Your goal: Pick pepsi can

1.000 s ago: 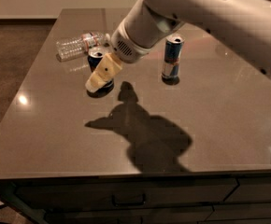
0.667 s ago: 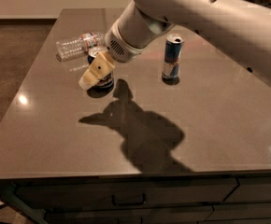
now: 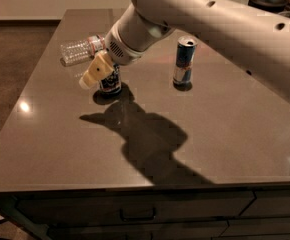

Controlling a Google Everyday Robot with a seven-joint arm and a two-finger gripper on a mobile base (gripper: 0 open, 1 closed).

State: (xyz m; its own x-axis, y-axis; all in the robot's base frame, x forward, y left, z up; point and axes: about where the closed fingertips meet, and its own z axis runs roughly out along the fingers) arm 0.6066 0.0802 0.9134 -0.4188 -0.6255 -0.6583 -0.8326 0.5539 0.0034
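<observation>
The pepsi can (image 3: 111,82) is a short dark blue can standing on the dark table (image 3: 210,134) at its back left. Only its lower body shows, because my gripper hides its top. My gripper (image 3: 96,73), cream-coloured at the end of the large pale arm (image 3: 210,19), reaches down from the upper right. It sits right at the can's upper left side, touching or nearly touching it. The can's base appears to rest on the table, over its dark shadow.
A clear plastic bottle (image 3: 80,50) lies on its side just behind the can. A taller slim blue-and-silver can (image 3: 184,60) stands to the right. The table's left edge drops to a brown floor (image 3: 15,64). Drawers (image 3: 135,214) run under the front edge.
My gripper has shifted a little to the left and now covers the pepsi can's top. The can, the bottle and the slim can have not moved.
</observation>
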